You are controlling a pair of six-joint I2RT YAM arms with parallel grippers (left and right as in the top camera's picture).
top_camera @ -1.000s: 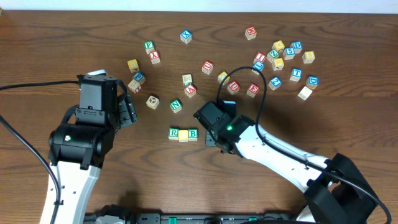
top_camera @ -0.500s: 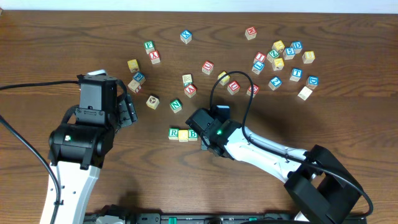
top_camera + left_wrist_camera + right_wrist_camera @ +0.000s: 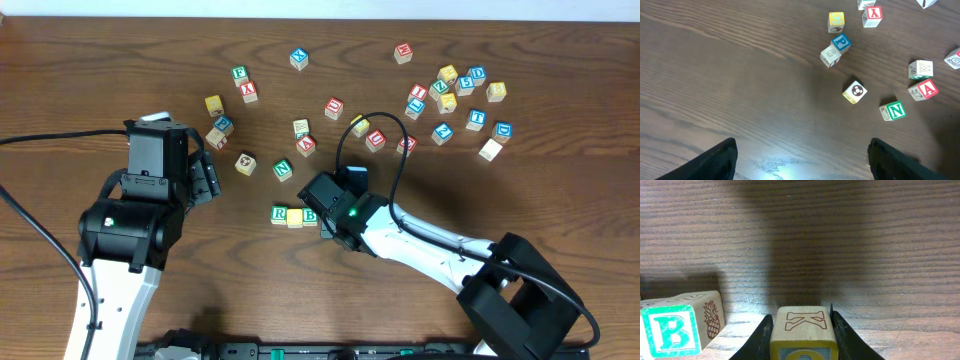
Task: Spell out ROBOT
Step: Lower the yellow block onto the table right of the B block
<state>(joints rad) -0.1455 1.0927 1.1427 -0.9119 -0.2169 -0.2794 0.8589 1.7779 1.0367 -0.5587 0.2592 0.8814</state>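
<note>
A row of three blocks lies at the table's middle: green R (image 3: 279, 213), a yellow block (image 3: 295, 217) and green B (image 3: 310, 214). My right gripper (image 3: 328, 226) is just right of the B and shut on a wooden block (image 3: 802, 332) with K on top and a yellow O on its front face. The held block sits at table level, with a small gap to the B block (image 3: 670, 330). My left gripper (image 3: 802, 146) is open and empty above bare table, left of the row (image 3: 205, 180). A blue T block (image 3: 477, 118) lies at the far right.
Loose letter blocks are scattered over the far half of the table: N (image 3: 283, 170), A (image 3: 306, 146), P (image 3: 223, 125) and a cluster at the far right (image 3: 447, 90). The left wrist view shows N (image 3: 894, 110) and a yellow block (image 3: 855, 91).
My right gripper has lowered its block close beside the B. Little motion in the last half second. The left arm has not moved.
</note>
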